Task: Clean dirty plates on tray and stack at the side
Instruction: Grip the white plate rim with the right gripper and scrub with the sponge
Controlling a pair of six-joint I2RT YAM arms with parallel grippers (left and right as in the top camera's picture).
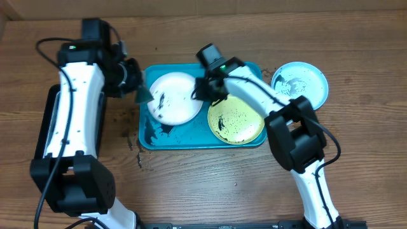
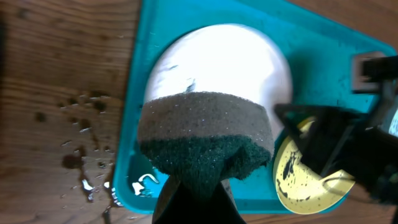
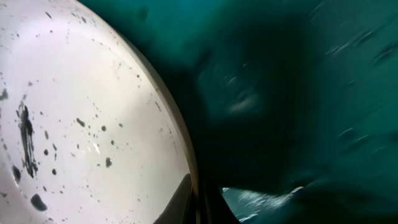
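Observation:
The turquoise tray (image 1: 147, 141) holds the white plate (image 1: 172, 97) on its left and the yellow-green-rimmed plate (image 1: 235, 119) on its right, both with dark specks. The teal-rimmed plate (image 1: 300, 84) lies on the table to the right of the tray. My left gripper (image 1: 133, 86) is shut on a dark green sponge (image 1: 142, 95) at the white plate's left edge. In the left wrist view the sponge (image 2: 205, 140) hangs over the white plate (image 2: 224, 59). My right gripper (image 1: 203, 89) pinches the white plate's right rim, and the right wrist view shows its fingers (image 3: 199, 202) on the rim of the plate (image 3: 81, 112).
A black tray (image 1: 46, 127) lies at the left under my left arm. Dark wet drops (image 2: 84, 162) spot the wood left of the turquoise tray (image 2: 134, 124). The yellow-green plate (image 2: 305, 180) sits close under my right arm.

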